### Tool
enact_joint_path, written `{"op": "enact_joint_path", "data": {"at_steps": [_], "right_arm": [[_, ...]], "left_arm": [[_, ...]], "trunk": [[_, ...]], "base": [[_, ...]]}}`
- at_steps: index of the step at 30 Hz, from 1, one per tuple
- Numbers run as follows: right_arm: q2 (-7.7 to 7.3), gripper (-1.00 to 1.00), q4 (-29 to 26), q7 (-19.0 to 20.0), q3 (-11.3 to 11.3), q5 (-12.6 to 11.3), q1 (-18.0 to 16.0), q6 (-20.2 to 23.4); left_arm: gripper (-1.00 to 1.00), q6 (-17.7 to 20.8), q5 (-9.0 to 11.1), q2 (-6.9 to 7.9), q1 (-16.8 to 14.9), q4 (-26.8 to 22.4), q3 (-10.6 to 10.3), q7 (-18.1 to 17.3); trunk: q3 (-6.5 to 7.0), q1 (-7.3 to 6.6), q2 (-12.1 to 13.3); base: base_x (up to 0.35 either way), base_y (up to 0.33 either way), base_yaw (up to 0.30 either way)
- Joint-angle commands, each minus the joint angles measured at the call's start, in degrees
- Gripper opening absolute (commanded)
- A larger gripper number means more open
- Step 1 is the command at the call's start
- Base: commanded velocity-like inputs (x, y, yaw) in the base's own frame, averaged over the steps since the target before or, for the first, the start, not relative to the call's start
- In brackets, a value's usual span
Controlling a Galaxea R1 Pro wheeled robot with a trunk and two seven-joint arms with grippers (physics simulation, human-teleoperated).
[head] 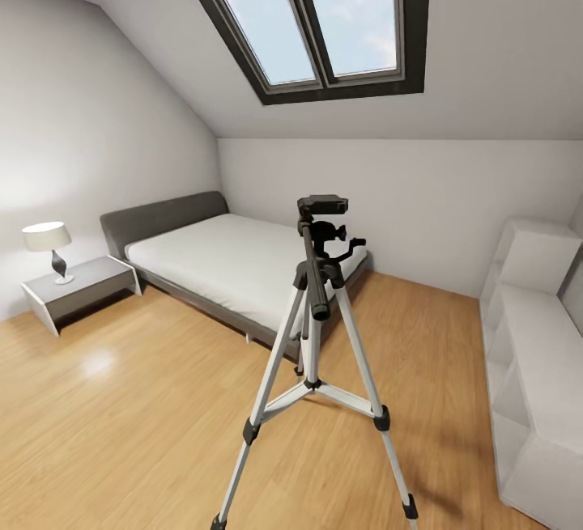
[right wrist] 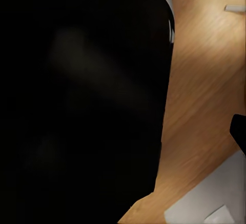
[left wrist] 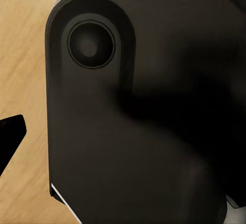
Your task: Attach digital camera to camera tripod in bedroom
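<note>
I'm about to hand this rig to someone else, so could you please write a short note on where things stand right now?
Grippers: the pictures do not show whether either is open or shut; both wrist views look past a dark robot part at the wood floor.
Tripod: upright on the floor, in front of the bed, legs spread.
Camera: I can't make it out; a small black block tops the tripod's head, too small to tell what it is.
Done: rig is in the bedroom, facing the tripod.
Left: find the camera, confirm or make the mount.
</note>
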Motion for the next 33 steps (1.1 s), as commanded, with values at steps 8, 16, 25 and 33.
{"op": "enact_joint_path", "data": {"at_steps": [8,16,25,33], "right_arm": [[-0.30,1.00,-8.47,0.95,0.78,1.11,-0.24,8.11],[-3.29,1.00,-59.00,2.42,-0.33,0.34,-0.44,38.15],[-5.37,1.00,-84.93,5.80,-6.53,0.01,-0.45,56.74],[-6.83,1.00,-87.22,8.64,-6.35,0.51,-2.39,61.06]], "left_arm": [[1.00,-0.14,0.45,-0.01,-0.01,0.01,0.04,-0.01],[1.00,-0.14,0.47,-0.01,-0.01,0.01,0.04,0.04],[1.00,-0.14,0.47,-0.01,-0.01,0.03,0.04,0.08],[1.00,-0.15,1.45,-0.01,0.08,-0.07,0.33,0.05]], "trunk": [[-0.04,0.00,-0.03],[-0.04,0.00,-0.03],[-0.04,0.00,-0.03],[-0.04,0.00,-0.03]], "base": [[0.000,0.000,0.000],[0.000,0.000,0.000],[0.000,0.000,0.000],[0.000,0.000,0.000]]}}
